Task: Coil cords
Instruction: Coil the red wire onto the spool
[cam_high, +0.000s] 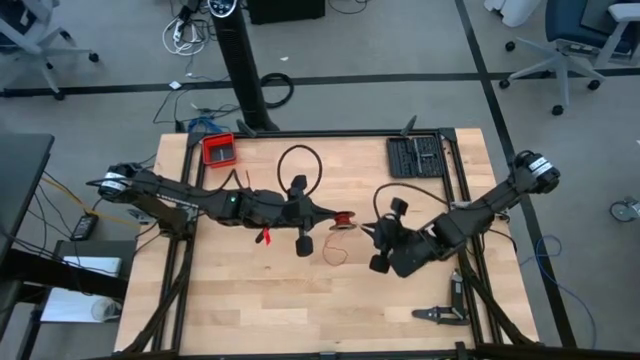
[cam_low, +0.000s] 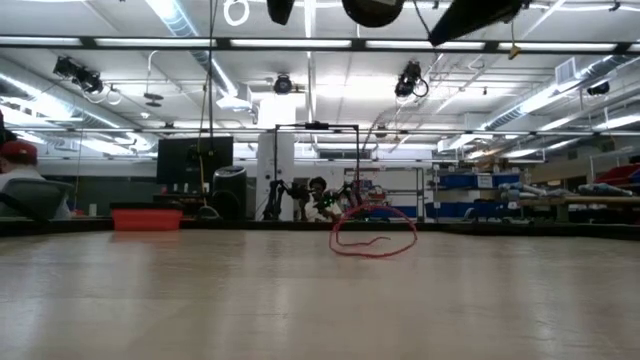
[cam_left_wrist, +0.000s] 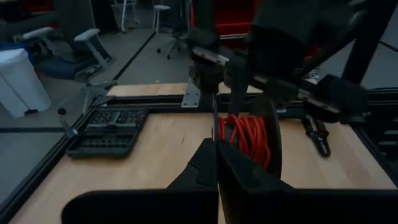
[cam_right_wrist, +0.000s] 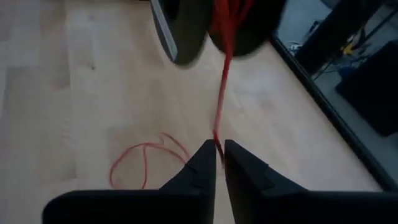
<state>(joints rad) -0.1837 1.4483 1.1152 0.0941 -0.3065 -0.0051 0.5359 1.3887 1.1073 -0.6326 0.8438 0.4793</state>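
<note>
The cords are one thin red cord. Part of it is wound on a small black spool held above the table's middle, and its free end lies in loose loops on the wood. My left gripper reaches in from the table's left and is shut at the spool. My right gripper comes from the right, just beside and below the spool. Its fingertips are nearly together on the strand that runs down from the spool. My left gripper meets the spool at a thin dark edge that stands between its shut fingertips, beside the red windings. The fingers come roughly level from the table's left. The spool is lifted clear of the table. My right gripper pinches a single strand of the red cord at its fingertips, with only a narrow gap between them. The fingers slant down from the table's right. The strand runs nearly straight up to the spool, and the remainder lies slack on the table.
A red tray stands at the far left. A black cable loop lies at the far middle and a black tool case at the far right. Pliers lie near the front right corner.
</note>
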